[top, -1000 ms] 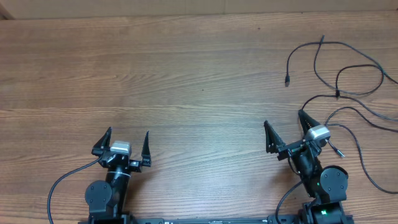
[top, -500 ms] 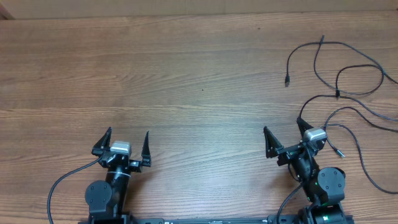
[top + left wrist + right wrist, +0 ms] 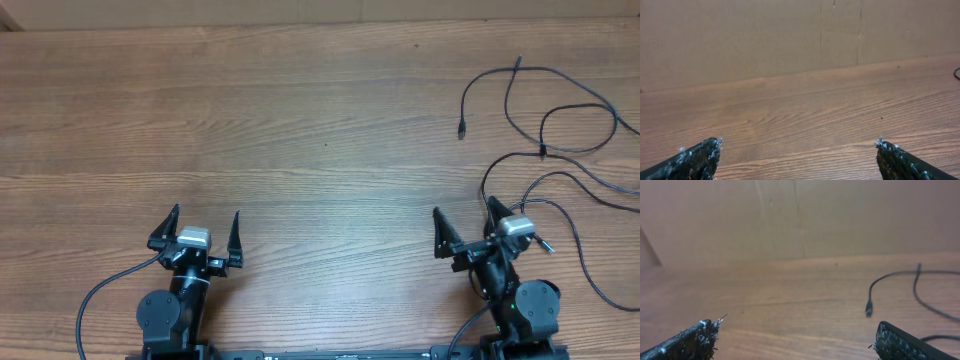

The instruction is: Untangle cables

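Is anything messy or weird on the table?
Only the cables: thin black cords lie in loose loops that cross each other on the right side of the table, some running out of the overhead view. Nothing looks broken or spilled.

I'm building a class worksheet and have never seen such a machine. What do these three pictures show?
This is a two-armed robot at a wooden table. One picture looks down from above; the other two come from a camera on each wrist, so the dark tips in their lower corners are that arm's own fingers. Each arm ends in a two-fingered gripper. The left gripper and the right gripper both stand open, holding nothing. Thin black cables lie looped across one another on the table's right side, near the right gripper. One plug shows in the right wrist picture.
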